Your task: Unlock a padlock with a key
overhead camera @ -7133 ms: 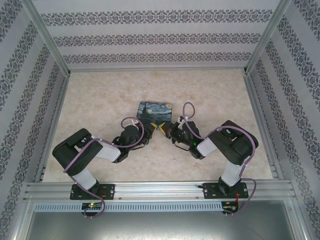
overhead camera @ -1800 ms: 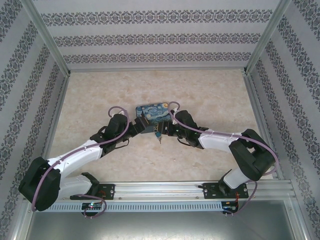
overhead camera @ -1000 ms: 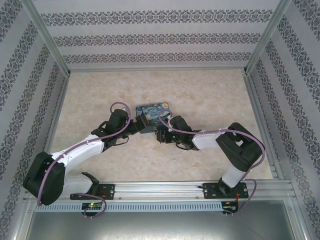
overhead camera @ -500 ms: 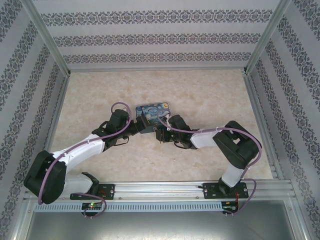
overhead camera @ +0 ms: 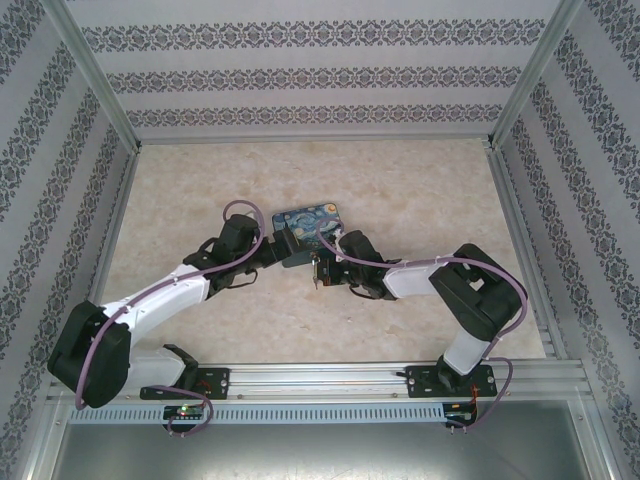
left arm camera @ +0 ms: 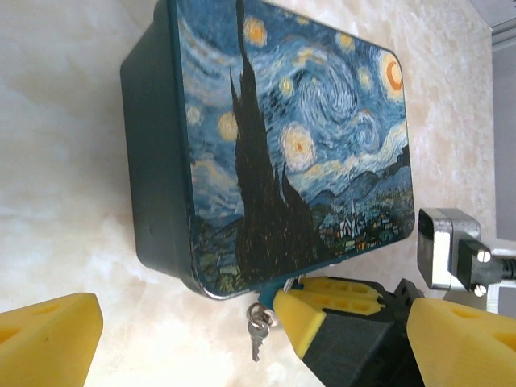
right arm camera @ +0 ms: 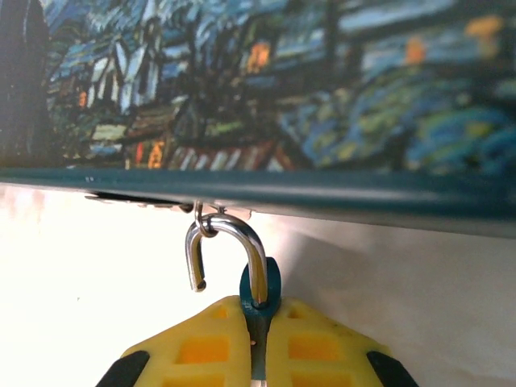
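Both arms clearly shifted: right end effector [right arm camera: 256, 339] pinches one padlock [right arm camera: 260, 292] on one painted box [left arm camera: 282, 137]; left end effector [overhead camera: 283, 254] spread.

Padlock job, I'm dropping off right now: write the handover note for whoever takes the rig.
Left tool: open, empty, by the painted box's near left corner.
Right tool: shut on a small teal piece under the box's front edge; key head or lock body, cannot tell.
Padlock shackle: hangs from the box's edge, one leg end free, so it looks open.
A silvery key dangles beside the right tool.
To do: confirm it is unlocked, unhook the shackle.
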Motion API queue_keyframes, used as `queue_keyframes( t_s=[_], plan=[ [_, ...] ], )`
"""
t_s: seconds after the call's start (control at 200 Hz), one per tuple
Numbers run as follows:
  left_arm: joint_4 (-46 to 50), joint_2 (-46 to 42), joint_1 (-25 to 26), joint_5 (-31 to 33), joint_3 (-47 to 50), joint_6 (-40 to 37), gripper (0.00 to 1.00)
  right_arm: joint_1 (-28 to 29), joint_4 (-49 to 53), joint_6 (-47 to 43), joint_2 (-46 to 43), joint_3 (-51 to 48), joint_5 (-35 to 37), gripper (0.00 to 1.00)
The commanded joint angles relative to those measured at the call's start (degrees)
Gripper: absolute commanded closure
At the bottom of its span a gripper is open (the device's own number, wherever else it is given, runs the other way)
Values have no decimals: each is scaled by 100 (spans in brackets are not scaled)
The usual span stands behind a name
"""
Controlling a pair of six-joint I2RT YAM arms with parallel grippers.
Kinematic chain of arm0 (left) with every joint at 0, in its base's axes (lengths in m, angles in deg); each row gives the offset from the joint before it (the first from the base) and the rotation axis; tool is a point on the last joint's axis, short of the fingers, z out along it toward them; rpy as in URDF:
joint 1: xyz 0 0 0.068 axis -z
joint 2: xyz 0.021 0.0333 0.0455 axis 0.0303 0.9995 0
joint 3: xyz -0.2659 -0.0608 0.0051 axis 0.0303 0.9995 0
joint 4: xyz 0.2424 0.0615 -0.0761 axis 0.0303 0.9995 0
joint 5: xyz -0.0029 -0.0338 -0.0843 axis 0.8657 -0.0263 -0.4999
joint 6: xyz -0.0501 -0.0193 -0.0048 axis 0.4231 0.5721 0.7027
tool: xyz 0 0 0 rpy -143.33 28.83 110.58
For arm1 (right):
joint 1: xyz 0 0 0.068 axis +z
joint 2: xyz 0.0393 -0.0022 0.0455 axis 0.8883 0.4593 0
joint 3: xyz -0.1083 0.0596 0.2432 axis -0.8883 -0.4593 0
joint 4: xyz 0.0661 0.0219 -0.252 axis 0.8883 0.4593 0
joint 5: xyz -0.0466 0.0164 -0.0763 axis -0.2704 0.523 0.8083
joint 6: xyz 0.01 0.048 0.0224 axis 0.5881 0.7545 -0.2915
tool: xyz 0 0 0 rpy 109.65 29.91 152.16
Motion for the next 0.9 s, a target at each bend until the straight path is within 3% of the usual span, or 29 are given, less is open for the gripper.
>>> queue_keyframes(
  t_s=[0.0,0.575,0.894],
  plan=[
    [621,140,-82,393,-360,-568,3,-18,-87,183,-136,-89,89,100],
    [1261,1252,353,1481,-1226,-1343,3,1,-242,1299,-198,-336,373,100],
    [1196,1505,541,1604,-1045,-1280,3,25,-497,2062,-179,-526,542,100]
  ],
)
